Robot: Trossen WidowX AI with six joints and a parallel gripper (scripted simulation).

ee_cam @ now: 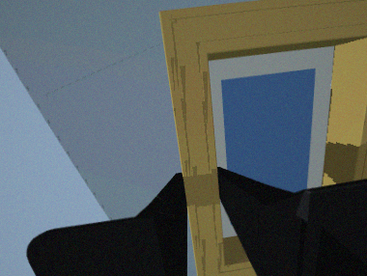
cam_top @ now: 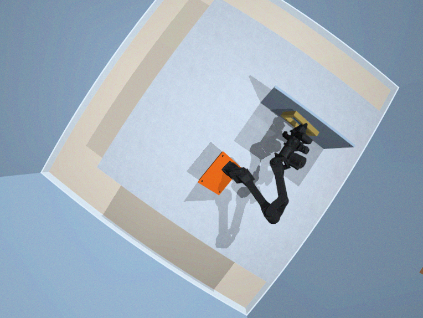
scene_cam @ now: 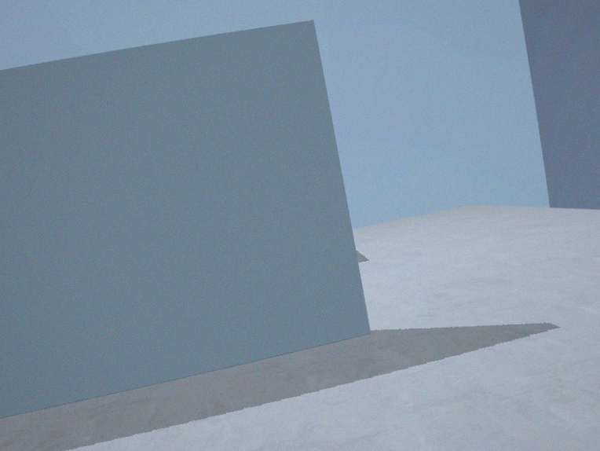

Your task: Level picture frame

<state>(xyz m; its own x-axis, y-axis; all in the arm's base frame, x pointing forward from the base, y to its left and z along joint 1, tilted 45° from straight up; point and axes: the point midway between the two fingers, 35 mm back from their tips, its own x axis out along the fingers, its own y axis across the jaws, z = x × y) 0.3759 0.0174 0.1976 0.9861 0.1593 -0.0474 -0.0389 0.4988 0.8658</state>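
Observation:
The gold picture frame (cam_top: 300,118) (ee_cam: 190,121) with a white mat and blue picture is in front of the grey wall panel (cam_top: 328,136) (scene_cam: 184,203) (ee_cam: 106,96). My gripper (cam_top: 303,126) (ee_cam: 198,177) is shut on the frame's left side bar as the wrist view shows it. One black finger is outside the bar and the other inside the opening. The screw and the notched strip are hidden behind the frame. In the wrist view the top bar rises toward the right, but that view is itself tilted, so I cannot tell the true lean.
The orange base plate (cam_top: 213,174) carries the foot of my arm (cam_top: 280,181), which bends around to the panel. The exterior view shows the panel's back and the pale floor (scene_cam: 460,387). Shadows of the arm and panel fall across the floor.

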